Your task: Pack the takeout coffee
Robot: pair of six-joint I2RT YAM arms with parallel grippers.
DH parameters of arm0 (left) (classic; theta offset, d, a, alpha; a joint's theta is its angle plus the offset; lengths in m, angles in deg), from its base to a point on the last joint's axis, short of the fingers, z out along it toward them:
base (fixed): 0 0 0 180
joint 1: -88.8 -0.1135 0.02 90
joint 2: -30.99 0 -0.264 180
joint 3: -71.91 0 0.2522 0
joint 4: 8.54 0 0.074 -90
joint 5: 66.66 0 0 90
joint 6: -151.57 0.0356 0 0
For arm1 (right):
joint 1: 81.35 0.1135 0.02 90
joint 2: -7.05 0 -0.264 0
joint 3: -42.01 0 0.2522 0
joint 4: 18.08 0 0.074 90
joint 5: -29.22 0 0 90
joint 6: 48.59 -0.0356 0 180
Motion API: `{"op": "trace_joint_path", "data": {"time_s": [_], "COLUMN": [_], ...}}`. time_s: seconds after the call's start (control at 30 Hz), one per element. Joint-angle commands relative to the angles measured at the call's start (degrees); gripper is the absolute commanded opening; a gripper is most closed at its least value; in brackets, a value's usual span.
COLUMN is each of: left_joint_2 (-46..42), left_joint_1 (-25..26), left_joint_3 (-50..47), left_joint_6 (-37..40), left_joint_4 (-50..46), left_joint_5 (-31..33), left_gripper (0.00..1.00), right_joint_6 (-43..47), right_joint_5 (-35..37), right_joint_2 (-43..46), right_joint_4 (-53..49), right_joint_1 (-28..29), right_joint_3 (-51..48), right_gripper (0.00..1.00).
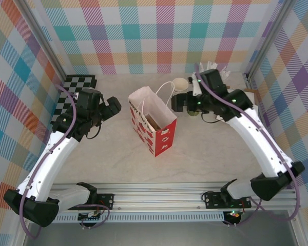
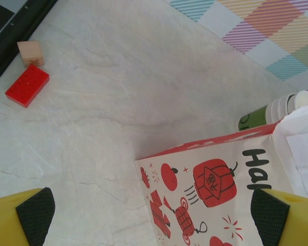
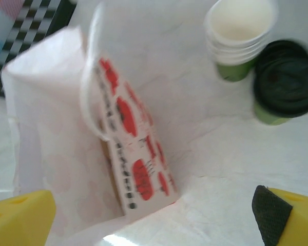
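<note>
1. Right wrist view showed the takeout coffee, a green paper cup under a round black plastic lid, standing on the marbled tabletop just beside a stack of lidless cups.
2. The right gripper and the left gripper were both spread wide and empty.
3. A hard pinch could likely have crushed the soft cup, popped its lid or knocked over the stack. The thin, tall paper gift bag might have tipped if its rim were caught.

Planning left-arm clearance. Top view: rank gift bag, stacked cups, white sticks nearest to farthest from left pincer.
From the left pincer:
1. Red-and-white gift bag, just right of it, mid-table.
2. Stack of lidless cups, behind the bag.
3. White sticks, back-right corner.
</note>
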Motion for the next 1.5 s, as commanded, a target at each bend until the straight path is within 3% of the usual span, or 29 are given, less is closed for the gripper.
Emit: {"op": "trace_joint_path", "data": {"time_s": [0.0, 0.03, 0.1, 0.27, 0.37, 0.63, 0.9, 1.47], "left_joint_2": [-0.33, -0.56, -0.91, -0.81, -0.63, -0.79, -0.44, -0.1], "left_joint_1": [-0.78, -0.78, -0.85, -0.84, -0.87, -0.95, -0.93, -1.04], "left_joint_3": [0.57, 0.27, -0.26, -0.74, -0.72, -0.57, -0.49, -1.14], "left_joint_6": [-1.12, -1.35, -1.75, -2.84, -2.97, -3.04, -3.05, -2.89], "left_joint_4": [0.67, 1.01, 1.82, 2.36, 1.8, 0.52, 0.03, -0.49], "left_joint_5": [3.85, 4.51, 5.18, 5.65, 5.99, 8.61, 9.8, 10.67], "left_gripper": [1.0, 1.0, 1.0, 1.0, 1.0, 1.0, 1.0, 1.0], "right_joint_6": [0.24, -0.87, 0.82, 2.54, 1.45, 6.97, 9.28, 9.68], "right_joint_5": [5.71, 4.7, -3.9, -13.04, -14.8, -11.28, -9.65, -10.44], "right_joint_2": [3.08, 2.82, 0.13, -8.41, -13.49, -25.7, -33.4, -38.89], "right_joint_4": [-0.72, -1.41, -3.38, 0.25, 4.78, 9.87, 8.56, 7.33], "right_joint_1": [-4.81, -7.56, -12.77, -17.32, -20.04, -21.98, -21.99, -22.02], "right_joint_3": [-3.39, -4.45, -4.68, -7.57, -8.04, -2.95, 3.88, 7.96], "right_gripper": [1.0, 1.0, 1.0, 1.0, 1.0, 1.0, 1.0, 1.0]}}
